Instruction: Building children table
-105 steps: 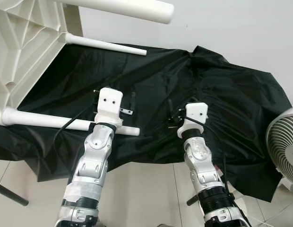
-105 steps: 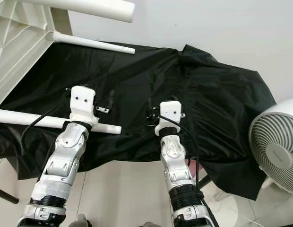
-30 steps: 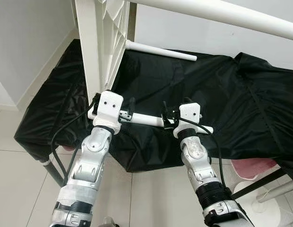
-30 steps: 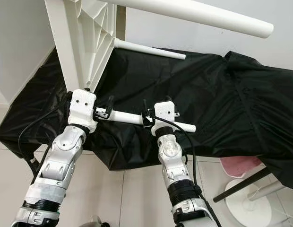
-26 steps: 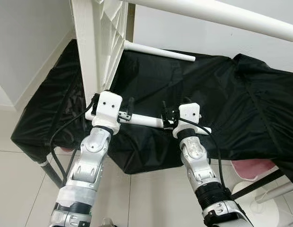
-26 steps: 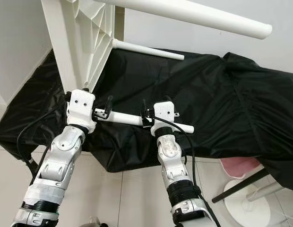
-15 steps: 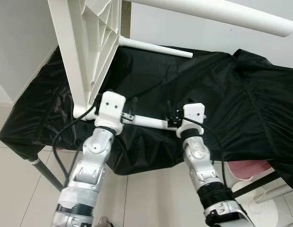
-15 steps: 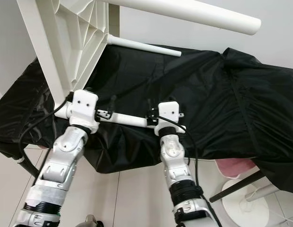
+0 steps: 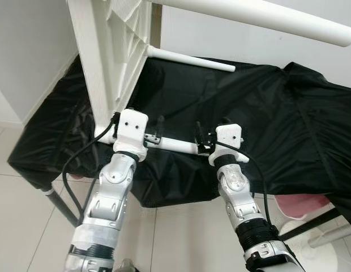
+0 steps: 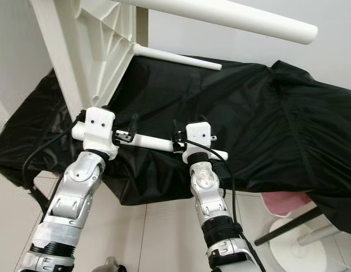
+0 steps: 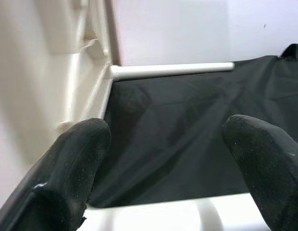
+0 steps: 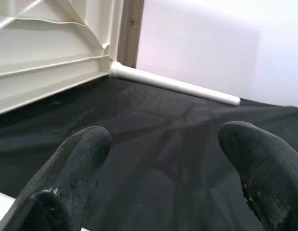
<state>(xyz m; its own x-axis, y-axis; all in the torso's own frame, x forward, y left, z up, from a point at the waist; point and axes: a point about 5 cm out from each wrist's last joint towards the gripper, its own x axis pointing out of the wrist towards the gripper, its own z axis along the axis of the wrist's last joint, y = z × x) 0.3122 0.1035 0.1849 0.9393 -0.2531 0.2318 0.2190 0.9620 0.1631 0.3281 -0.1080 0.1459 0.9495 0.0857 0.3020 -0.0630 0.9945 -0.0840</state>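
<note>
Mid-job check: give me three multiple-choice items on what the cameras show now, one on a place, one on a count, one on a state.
1. Where is the near table leg that both grippers are at?
A. Flat on the floor
B. Across the front edge of the black cloth, running out of the tabletop
C. Leaning on the wall

2. How many white legs can be seen attached to the tabletop?
A. One
B. Three
C. Six

3. How does the tabletop stand?
A. Flat, legs down
B. On its edge, legs sideways
C. Upside down on the floor

Answers: 1 B, the left gripper and right gripper sit along that leg over the cloth. 2 B, near leg, far leg and top leg. 3 B, its ribbed underside faces the legs.
</note>
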